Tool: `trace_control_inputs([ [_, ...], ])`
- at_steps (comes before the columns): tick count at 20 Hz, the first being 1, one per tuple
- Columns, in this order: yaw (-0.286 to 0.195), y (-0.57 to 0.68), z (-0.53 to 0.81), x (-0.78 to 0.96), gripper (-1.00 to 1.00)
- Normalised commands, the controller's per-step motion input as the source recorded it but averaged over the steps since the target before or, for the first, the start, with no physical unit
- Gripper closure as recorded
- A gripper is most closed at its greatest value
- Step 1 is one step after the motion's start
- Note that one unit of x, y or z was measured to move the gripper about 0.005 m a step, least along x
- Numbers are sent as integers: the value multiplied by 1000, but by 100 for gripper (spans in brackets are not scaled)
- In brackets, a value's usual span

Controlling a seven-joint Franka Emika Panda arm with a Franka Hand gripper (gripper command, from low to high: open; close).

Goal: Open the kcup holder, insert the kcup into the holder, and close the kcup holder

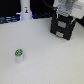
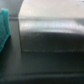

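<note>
The kcup holder [image 1: 63,28] is a black box with light rectangular marks on its front, standing at the back of the exterior view's right. Its tray looks pushed in. My gripper [image 1: 64,16] hangs right over the holder's top, and the blur hides how its fingers stand. The kcup [image 1: 19,54], a small white pod with a green top, stands alone on the white table toward the exterior view's left front, far from the gripper. The wrist view is filled by a blurred dark grey boxy surface [image 2: 50,34], likely the holder seen close up.
A white bottle-like object [image 1: 25,12] stands at the back on the exterior view's left, beside dark blue items [image 1: 10,20] along the table's far edge. A teal shape [image 2: 5,27] shows at one side of the wrist view.
</note>
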Motion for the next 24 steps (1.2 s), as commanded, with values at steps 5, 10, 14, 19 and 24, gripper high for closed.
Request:
trace_control_inputs([
  [5,-23,62,-226,-207,100],
  [10,-24,6,-16,1,100],
  [14,-7,-11,1,13,100],
  [19,-7,-23,19,75,100],
  [24,-23,-110,178,504,100],
])
